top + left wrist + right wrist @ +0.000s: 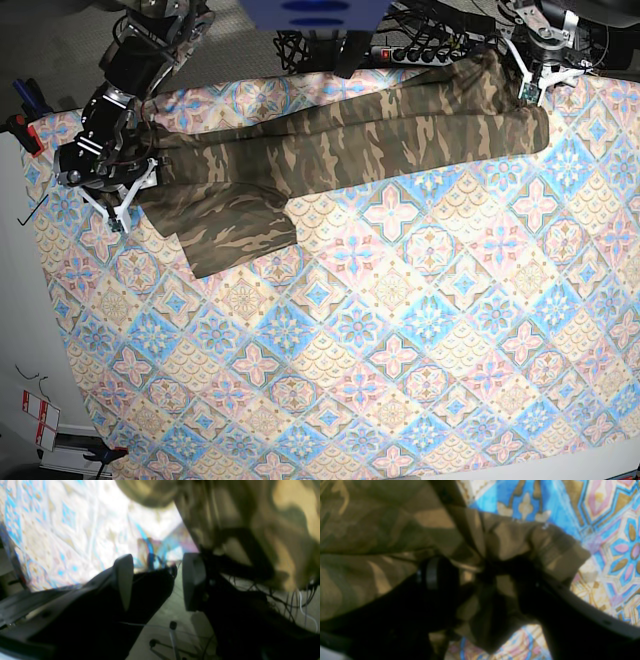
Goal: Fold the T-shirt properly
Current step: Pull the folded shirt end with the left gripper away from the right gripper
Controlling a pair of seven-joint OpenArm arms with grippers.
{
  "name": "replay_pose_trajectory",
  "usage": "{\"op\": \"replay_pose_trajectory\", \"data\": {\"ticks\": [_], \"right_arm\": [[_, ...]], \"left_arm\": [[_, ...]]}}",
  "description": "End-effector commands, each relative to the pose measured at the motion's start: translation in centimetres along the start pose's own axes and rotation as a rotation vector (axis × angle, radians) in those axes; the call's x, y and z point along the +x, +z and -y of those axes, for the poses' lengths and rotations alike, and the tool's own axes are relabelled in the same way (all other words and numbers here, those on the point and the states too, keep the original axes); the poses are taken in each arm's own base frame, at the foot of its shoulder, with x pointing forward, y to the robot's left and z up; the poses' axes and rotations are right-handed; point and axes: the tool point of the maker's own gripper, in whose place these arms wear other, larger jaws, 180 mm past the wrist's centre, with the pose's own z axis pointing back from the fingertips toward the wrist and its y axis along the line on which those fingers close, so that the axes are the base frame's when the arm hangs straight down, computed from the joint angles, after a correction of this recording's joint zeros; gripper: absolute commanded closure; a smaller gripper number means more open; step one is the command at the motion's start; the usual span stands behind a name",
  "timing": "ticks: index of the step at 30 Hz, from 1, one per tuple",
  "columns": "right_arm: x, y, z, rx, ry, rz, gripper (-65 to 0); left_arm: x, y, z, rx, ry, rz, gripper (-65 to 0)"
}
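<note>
The camouflage T-shirt (350, 140) lies stretched in a long band across the far side of the table, with a folded flap (235, 230) at its left end. My right gripper (115, 200) sits at that left end. In the right wrist view the right gripper (482, 577) is shut on a bunched fold of the T-shirt (370, 530). My left gripper (528, 85) is at the shirt's far right end. Seen from the left wrist, the left gripper (157, 580) is open with nothing between its fingers, and the T-shirt (250, 517) hangs just beyond one finger (192, 580).
A pastel blue-pink patterned tablecloth (400, 330) covers the table. A power strip with cables (430, 45) lies behind the far edge. Red-handled tools (20, 125) rest at the left edge. The left wrist view looks past the table edge to floor and cables (300, 600).
</note>
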Motion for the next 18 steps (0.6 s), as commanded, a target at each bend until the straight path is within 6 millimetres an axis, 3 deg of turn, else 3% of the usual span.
{"op": "replay_pose_trajectory", "data": {"ticks": [1, 8, 11, 15, 18], "right_arm": [[0.4, -1.2, -2.1, 0.022, -0.032, 0.027, -40.1], [0.4, -1.3, -2.3, 0.029, -0.027, 0.024, -40.2], [1.2, -1.5, -3.5, 0.043, 0.033, 0.025, -40.1], [1.9, -1.5, -4.4, 0.055, 0.075, 0.03, -40.1], [1.8, -1.6, -4.5, 0.057, 0.076, 0.027, -40.1]], "left_arm": [[0.5, 0.8, -1.1, 0.039, 0.004, 0.03, -29.5], [3.8, 2.9, -3.2, 0.091, 0.091, 0.161, -29.1], [6.7, 2.6, -2.7, 0.056, 0.171, 0.242, -28.7], [10.1, 2.8, -0.8, -0.023, 0.202, 0.347, -23.0], [10.9, 3.1, 0.0, -0.063, 0.251, 0.39, -24.3]]}}
